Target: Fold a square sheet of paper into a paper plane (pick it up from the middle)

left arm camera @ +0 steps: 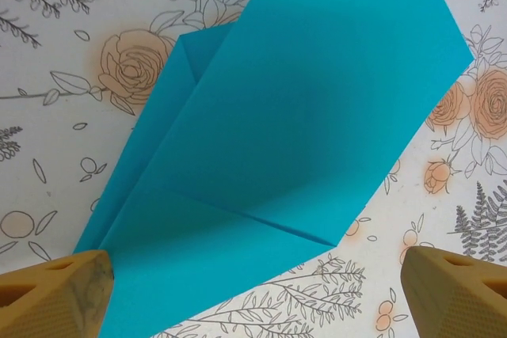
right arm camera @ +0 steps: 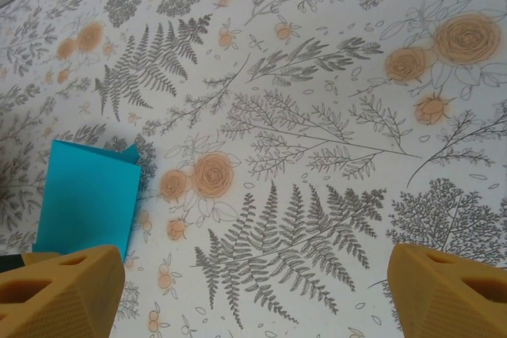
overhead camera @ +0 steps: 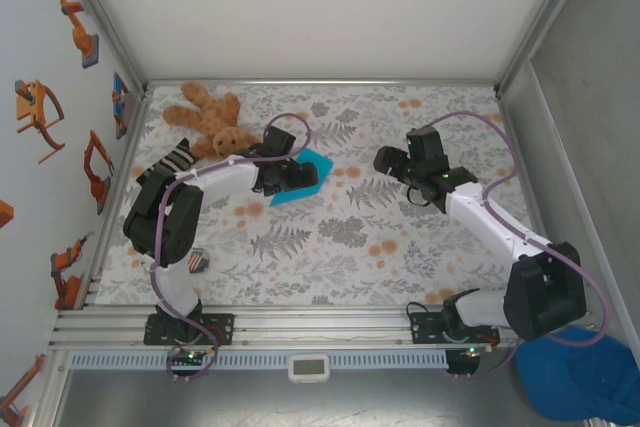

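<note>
Floral tabletop (overhead camera: 400, 237); overhead, teddy (overhead camera: 212, 119) near paper (overhead camera: 320, 163)

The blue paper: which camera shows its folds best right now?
The left wrist view: the blue paper lies close under the camera, layers and creases plain. The top external view gives a small patch partly hidden by the left arm. The right wrist view catches part of it, far left.

The surface (overhead camera: 400, 247) shows a print of ferns and roses. On it lie a folded cyan paper (overhead camera: 318, 161) and, at the far left, a teddy bear (overhead camera: 210, 119).
</note>
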